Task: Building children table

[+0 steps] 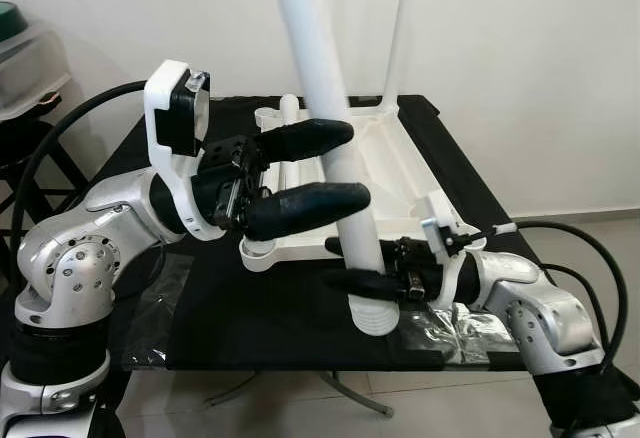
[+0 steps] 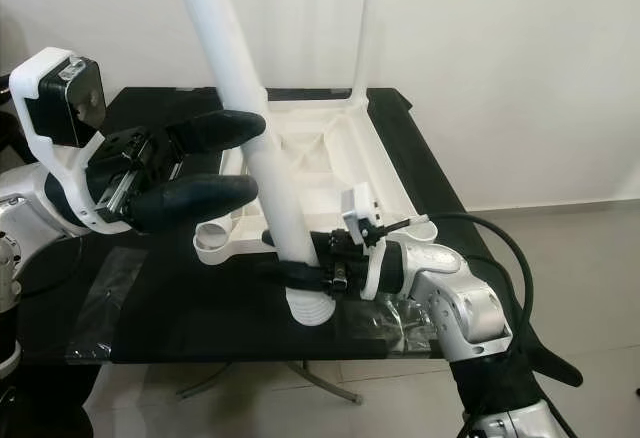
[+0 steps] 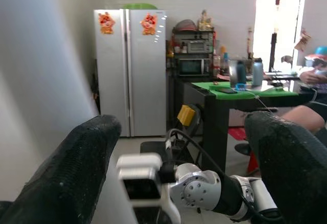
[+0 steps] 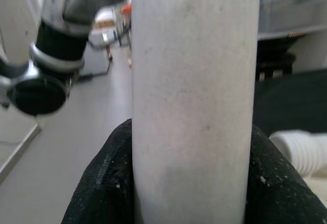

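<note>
the right gripper (image 1: 362,265) is clamped on a white table leg (image 1: 325,108) low down, one black finger on each side of the tube, just above its ribbed threaded end (image 1: 372,315), which is in the air above the black work table (image 1: 250,318). in the right wrist view the leg (image 4: 191,101) is pinched between both pads with no gap. the leg leans, its top tilted toward the robot's left. the left gripper (image 1: 318,170) has its fingers spread wide apart, both on one side of the same leg higher up; whether they touch it cannot be told. behind the leg lies the white children's table top (image 1: 370,173), upside down on the black table, with a second thinner white leg (image 1: 398,28) standing upright at its far corner and an open socket (image 1: 258,249) at its near left corner. crinkled clear plastic (image 1: 455,326) lies under the right wrist.
</note>
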Tool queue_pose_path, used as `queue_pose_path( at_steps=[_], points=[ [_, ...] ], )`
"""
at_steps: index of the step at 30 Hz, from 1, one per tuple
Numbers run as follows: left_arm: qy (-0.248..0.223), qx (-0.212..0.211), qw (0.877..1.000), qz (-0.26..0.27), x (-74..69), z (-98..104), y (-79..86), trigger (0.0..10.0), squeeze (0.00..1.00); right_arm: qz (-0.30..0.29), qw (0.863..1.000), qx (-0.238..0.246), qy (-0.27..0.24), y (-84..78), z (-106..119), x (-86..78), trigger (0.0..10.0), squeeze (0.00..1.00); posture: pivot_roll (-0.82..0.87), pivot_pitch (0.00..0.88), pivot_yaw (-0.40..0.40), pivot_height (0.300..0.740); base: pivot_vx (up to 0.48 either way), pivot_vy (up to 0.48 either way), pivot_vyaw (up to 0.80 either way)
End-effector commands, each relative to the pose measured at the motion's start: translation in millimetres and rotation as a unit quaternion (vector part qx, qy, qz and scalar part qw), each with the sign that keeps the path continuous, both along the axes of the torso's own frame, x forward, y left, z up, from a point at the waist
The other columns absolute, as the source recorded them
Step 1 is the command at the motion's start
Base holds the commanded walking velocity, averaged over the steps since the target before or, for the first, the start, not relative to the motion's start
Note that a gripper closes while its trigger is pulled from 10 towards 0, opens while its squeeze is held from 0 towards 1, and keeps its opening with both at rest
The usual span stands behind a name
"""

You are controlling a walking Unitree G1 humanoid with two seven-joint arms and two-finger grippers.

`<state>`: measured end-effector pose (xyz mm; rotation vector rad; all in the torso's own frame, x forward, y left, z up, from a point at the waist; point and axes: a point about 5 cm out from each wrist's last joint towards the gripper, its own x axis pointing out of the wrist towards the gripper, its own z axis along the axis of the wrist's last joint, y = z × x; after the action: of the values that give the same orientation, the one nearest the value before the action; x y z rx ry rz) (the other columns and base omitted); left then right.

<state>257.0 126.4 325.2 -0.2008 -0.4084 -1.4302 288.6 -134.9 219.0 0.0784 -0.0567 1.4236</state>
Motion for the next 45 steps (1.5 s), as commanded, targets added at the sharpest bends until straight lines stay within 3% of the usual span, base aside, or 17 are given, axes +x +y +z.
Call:
queue_pose_path(
  at_steps=[1, 11, 13, 18, 22, 23, 42, 45],
  points=[
    [0.04, 0.015, 0.998, 0.047, 10.7, -12, 9.3, 10.0, 0.0, 0.017, 0.998, 0.034, -0.048, 2.1, 22, -2.3, 10.0, 0.0, -0.1, 0.044, 0.007, 0.74, 0.0, 0.0, 0.0],
    [0.056, 0.019, 0.997, 0.046, 11.3, -16, 7.6, 10.0, 0.0, 0.028, 0.998, 0.039, -0.051, 10.7, 22, -5.4, 10.0, 0.0, -0.1, 0.042, 0.007, 0.74, 0.0, 0.0, 0.0],
    [0.05, 0.02, 0.998, 0.024, 10.1, -13, -2.5, 10.0, 0.0, 0.055, 0.997, -0.007, -0.047, 23.3, 8, -10.9, 10.0, 0.0, -0.1, 0.041, 0.004, 0.74, 0.0, 0.0, 0.0],
    [0.05, 0.02, 0.998, 0.024, 10.1, -13, -2.5, 10.0, 0.0, 0.055, 0.997, -0.007, -0.047, 23.3, 8, -10.9, 10.0, 0.0, -0.1, 0.041, 0.004, 0.74, 0.0, 0.0, 0.0],
    [0.028, 0.034, 0.999, -0.011, 5.3, -6, -14.8, 10.0, 0.0, 0.047, 0.997, -0.052, -0.041, 32.1, -9, -8.1, 10.0, 0.0, -0.1, 0.036, -0.001, 0.74, 0.0, 0.0, 0.0],
    [0.027, 0.042, 0.998, -0.024, 5.2, -5, -19.7, 0.0, 0.0, 0.044, 0.996, -0.058, -0.041, 35.0, -13, -7.1, 10.0, 0.0, -0.1, 0.032, 0.001, 0.74, 0.0, 0.0, 0.0],
    [0.026, 0.061, 0.997, -0.042, 7.3, -5, -25.9, 0.0, 0.0, 0.031, 0.997, -0.047, -0.048, 39.4, -12, -4.0, 10.0, 0.0, -0.11, 0.025, 0.002, 0.74, 0.0, 0.0, 0.0],
    [0.012, 0.08, 0.996, -0.041, 10.2, -3, -32.5, 0.0, 0.0, 0.033, 0.997, -0.047, -0.058, 47.4, -13, -2.6, 10.0, 0.0, -0.11, 0.023, 0.003, 0.74, 0.0, 0.0, 0.0]
  ],
)
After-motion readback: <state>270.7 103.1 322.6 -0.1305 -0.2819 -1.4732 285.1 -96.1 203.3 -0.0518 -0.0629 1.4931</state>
